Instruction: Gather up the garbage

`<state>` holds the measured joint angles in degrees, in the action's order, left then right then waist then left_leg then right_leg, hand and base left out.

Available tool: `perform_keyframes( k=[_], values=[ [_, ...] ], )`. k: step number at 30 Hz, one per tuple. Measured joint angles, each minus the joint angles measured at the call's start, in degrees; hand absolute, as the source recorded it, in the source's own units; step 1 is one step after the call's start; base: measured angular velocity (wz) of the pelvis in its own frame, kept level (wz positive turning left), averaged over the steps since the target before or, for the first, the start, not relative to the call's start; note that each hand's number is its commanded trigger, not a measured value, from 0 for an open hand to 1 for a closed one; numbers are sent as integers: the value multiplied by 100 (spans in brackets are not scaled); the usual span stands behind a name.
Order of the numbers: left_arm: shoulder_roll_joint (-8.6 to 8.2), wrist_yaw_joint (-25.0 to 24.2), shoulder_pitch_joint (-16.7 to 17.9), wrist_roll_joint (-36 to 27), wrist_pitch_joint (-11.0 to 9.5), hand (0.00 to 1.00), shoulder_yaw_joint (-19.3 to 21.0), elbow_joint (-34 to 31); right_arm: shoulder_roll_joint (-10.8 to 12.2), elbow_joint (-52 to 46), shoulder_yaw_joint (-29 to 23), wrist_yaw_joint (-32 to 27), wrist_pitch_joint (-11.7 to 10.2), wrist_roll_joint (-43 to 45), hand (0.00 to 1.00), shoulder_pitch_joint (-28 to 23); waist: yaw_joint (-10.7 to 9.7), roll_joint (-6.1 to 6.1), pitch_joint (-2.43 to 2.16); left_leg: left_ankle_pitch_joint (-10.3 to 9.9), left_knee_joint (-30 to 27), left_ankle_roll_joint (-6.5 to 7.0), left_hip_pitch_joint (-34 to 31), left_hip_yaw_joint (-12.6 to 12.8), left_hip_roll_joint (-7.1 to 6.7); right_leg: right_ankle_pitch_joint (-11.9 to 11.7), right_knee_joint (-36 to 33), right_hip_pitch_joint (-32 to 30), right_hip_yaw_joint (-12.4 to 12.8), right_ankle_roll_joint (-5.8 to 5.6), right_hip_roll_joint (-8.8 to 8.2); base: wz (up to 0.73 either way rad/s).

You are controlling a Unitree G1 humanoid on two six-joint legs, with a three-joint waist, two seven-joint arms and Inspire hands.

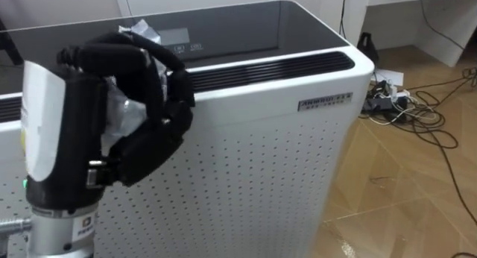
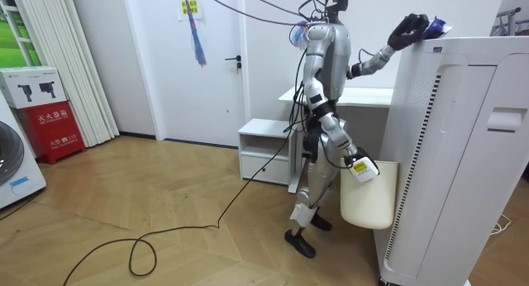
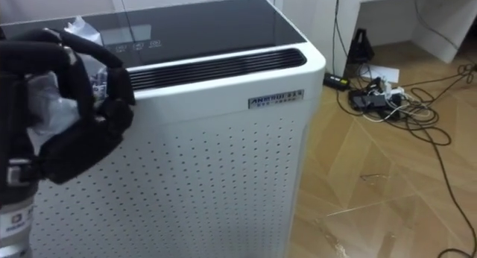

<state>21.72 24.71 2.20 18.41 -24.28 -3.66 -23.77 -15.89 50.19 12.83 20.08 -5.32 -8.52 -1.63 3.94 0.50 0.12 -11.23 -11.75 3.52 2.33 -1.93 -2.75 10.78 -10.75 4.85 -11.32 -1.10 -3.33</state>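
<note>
My left hand [image 1: 141, 131] is raised in front of a tall white appliance [image 1: 261, 139], level with its dark glass top. Its black fingers are curled round a crumpled silvery-white wrapper [image 1: 123, 112], part of which pokes out above the fingers. The right eye view has the same hand [image 3: 74, 139] and wrapper [image 3: 48, 101] at the left edge. In the room view I stand upright beside the appliance [image 2: 446, 154], left hand [image 2: 409, 30] up at its top edge. My right hand [image 2: 359, 166] hangs low and holds a cream-white bin [image 2: 368, 195] by its rim.
Tangled cables and a power strip [image 1: 395, 101] lie on the wooden floor to the right of the appliance, below white desk furniture. Behind me are a low white cabinet [image 2: 264, 150] and a door; a red box [image 2: 50, 112] stands at the room view's left.
</note>
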Motion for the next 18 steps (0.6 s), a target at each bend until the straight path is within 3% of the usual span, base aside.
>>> perform_keyframes(
  k=[8,11,16,18],
  values=[
    [-196,-1735,-200,-3198,-4,100,-119,-78,54,-48,185,65,28,-1,100,40,96,105,0,2,10,1,-59,-16,-4,-2,12,9,-114,3,-13,7],
    [-292,-2460,-224,-4345,-3,100,-353,-136,110,-121,251,67,199,0,100,148,102,119,3,19,-4,-1,-97,-45,-8,-3,10,-33,-159,3,-20,9],
    [-296,-3758,-198,-4989,33,100,-1027,-80,120,-147,406,179,397,12,100,399,91,110,20,24,-15,-3,-176,-9,2,-14,-14,-105,-166,15,-28,-3],
    [-296,-4186,-86,-5103,357,100,-1363,14,126,-172,414,185,422,12,100,420,83,107,47,24,-9,-3,-185,-6,4,-15,-32,-130,-161,17,-29,-2]
  ],
)
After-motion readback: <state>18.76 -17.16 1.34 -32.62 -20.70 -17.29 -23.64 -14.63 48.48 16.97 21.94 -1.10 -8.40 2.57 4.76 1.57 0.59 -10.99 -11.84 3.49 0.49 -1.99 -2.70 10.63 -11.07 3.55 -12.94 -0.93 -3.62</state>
